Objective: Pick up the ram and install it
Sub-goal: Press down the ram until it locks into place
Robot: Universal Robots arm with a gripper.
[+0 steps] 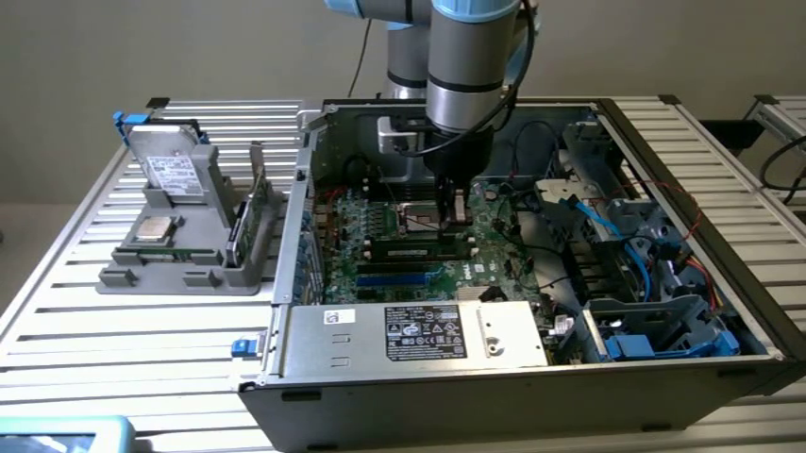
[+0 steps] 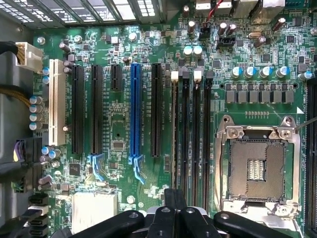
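This looks like a robotics lab or test workshop rather than a home or office. A slatted aluminium-profile surface (image 1: 151, 359) carries an opened computer case (image 1: 441, 408) with its green motherboard (image 2: 119, 124) exposed. At nine o'clock of the case in the exterior view, a grey moulded fixture (image 1: 164, 280) holds loose computer parts. An industrial robot arm (image 1: 469, 66) reaches down into the case from twelve o'clock, in front of a plain beige wall (image 1: 151, 47).

the gripper (image 2: 174, 201) hangs with its dark fingers pressed together over the black memory slots (image 2: 196, 139) of the green motherboard (image 2: 119, 124). just beside them lies the silver-framed processor socket (image 2: 257, 168); on their other side stand a blue slot (image 2: 134, 114) and a white slot (image 2: 53, 104).
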